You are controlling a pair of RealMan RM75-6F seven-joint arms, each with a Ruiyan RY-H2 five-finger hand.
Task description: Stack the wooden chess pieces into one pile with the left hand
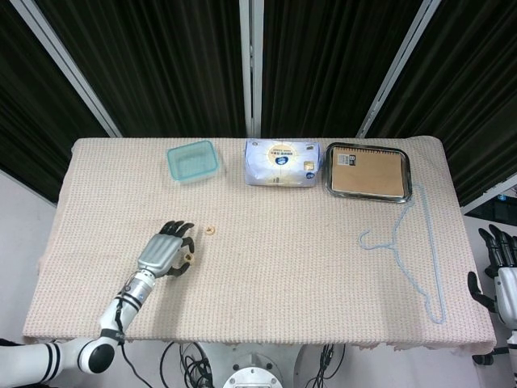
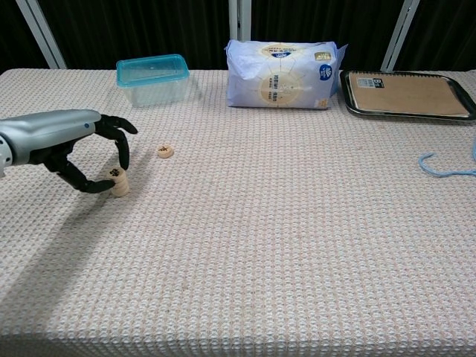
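Dark curtains hung behind the table (image 1: 266,267), which had a beige woven cloth on it. I had my left hand (image 1: 166,252) low over the cloth, and its fingertips (image 2: 117,175) were pinching the top of a small pile of wooden chess pieces (image 2: 118,184). From the chest view the pile looked like three discs, one on another, but I could not be sure of the count. The hand was grasping the upper piece, not released yet; I judged it was just setting this piece down and making it straight. One more chess piece (image 2: 165,152) lay flat on the cloth just beyond the fingertips and a little to the right, apart from the pile. So in my judgement the task was partly done: the pile was started, and this single piece was left to pick up and put on top. Far beyond the hand stood a teal plastic box (image 1: 193,162), further right a white and blue soft pack (image 1: 282,163), a metal tray (image 1: 333,187) and a light blue hanger (image 1: 408,246). My right hand (image 1: 500,260) hung beside the table edge, holding nothing, its fingers apart.
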